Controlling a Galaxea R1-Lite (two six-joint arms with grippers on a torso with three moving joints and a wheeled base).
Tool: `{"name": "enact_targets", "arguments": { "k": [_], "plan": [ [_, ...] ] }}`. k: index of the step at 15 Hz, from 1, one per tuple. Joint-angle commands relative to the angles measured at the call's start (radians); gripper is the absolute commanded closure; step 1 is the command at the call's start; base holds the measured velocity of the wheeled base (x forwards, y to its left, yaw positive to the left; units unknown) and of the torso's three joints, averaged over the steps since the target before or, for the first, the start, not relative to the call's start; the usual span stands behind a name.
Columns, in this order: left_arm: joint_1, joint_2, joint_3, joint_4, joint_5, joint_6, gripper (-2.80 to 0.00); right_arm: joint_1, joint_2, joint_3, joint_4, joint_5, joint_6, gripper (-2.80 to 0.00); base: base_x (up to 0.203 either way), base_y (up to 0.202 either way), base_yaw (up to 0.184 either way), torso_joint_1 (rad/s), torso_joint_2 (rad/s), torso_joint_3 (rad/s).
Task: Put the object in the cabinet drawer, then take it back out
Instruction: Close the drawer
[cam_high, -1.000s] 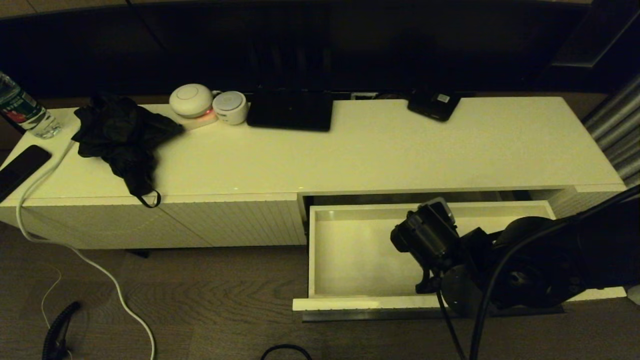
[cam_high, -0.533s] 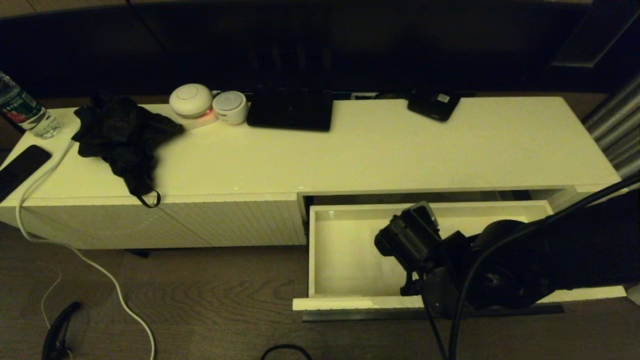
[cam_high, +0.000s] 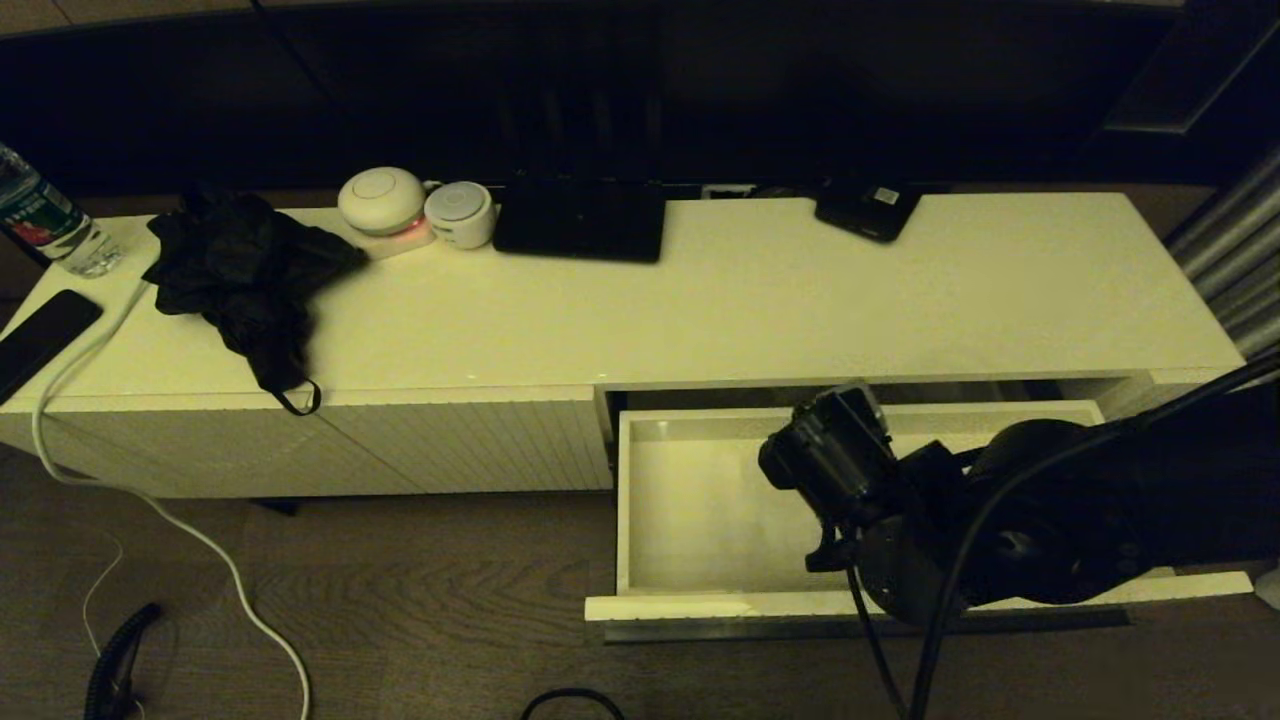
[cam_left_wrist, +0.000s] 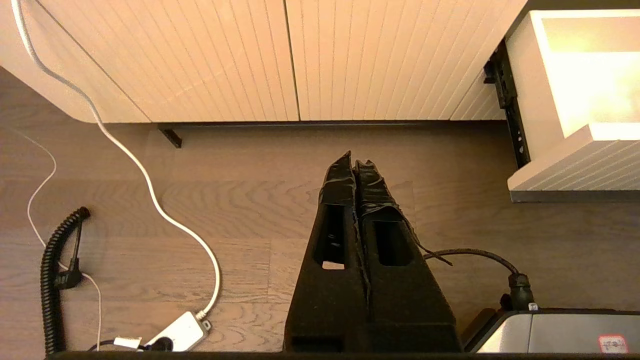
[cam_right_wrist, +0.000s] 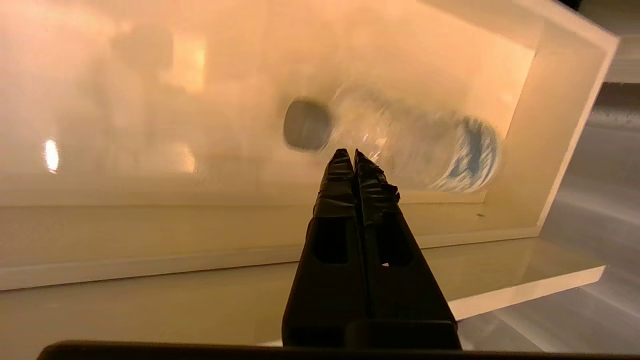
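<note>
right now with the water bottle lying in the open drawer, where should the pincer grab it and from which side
Probably across the ridged body, about midway between cap and label band, coming from above. The water bottle lies on its side on the drawer floor, close to a side wall, so only its upper side looks free. The right pincer is shut and apart from it, so it must open first.

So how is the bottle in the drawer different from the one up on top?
The drawer bottle lies on its side with a blue-and-white label; the cabinet-top bottle stands upright with a green-and-red label. One is inside the open drawer, the other out on the cabinet's far left. Both are clear plastic.
</note>
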Motion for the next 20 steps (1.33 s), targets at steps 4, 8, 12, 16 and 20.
{"name": "enact_targets", "arguments": {
  "k": [4,8,12,16,20],
  "plan": [
    [0.000,-0.002,0.001,0.000,0.000,-0.001,0.00,0.001,-0.253,0.087,0.109,0.134,-0.069,0.00,0.000,0.000,0.000,0.000,0.00,0.000],
    [0.000,-0.002,0.002,0.000,0.000,-0.001,0.00,0.026,-0.442,0.205,0.199,0.270,-0.203,0.00,0.000,0.000,0.000,0.000,0.00,0.000],
    [0.000,-0.002,0.002,0.000,0.000,-0.001,0.00,0.106,-0.548,0.298,0.315,0.441,-0.266,0.00,0.000,0.000,0.000,0.000,0.00,0.000],
    [0.000,-0.002,0.002,0.000,0.000,-0.001,0.00,0.122,-0.542,0.378,0.325,0.572,-0.269,0.00,0.000,0.000,0.000,0.000,0.00,0.000],
    [0.000,-0.002,0.001,0.000,0.000,-0.001,0.00,0.122,-0.477,0.403,0.320,0.623,-0.268,0.00,0.000,0.000,0.000,0.000,0.00,0.000]
  ]
}}
